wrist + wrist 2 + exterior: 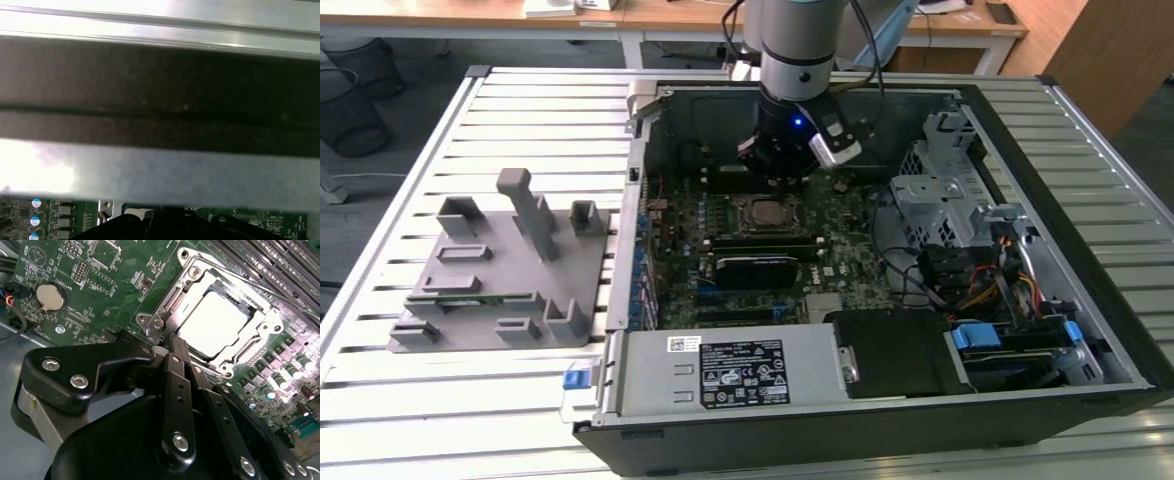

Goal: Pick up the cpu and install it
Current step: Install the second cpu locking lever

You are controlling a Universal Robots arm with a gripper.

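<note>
- Second wrist view, nearest: the claw (172,347) is seen with its fingers drawn together to a narrow tip, nothing held between them.
- Just past that tip the cpu (215,322) is seen lying flat inside the socket frame (160,320); its pale top is bright under the light.
- The claw tip is judged to be just beside the frame's near edge, close to the hinge corner (contact cannot be confirmed).
- Exterior view: the claw (781,178) is poised above the motherboard (680,215), just behind the socket where the cpu (765,211) sits, inside the open computer case (1067,300).
- Farther off, on the slatted tabletop (534,110), the grey holder (507,265) is seen, well apart from the case.
- Risk, as a judgement: the chip may not be fully seated; pressure from the claw on a corner could tilt it and bend the socket contacts.
- Risk: a sideways drift could scrape the frame or nearby board components.
</note>
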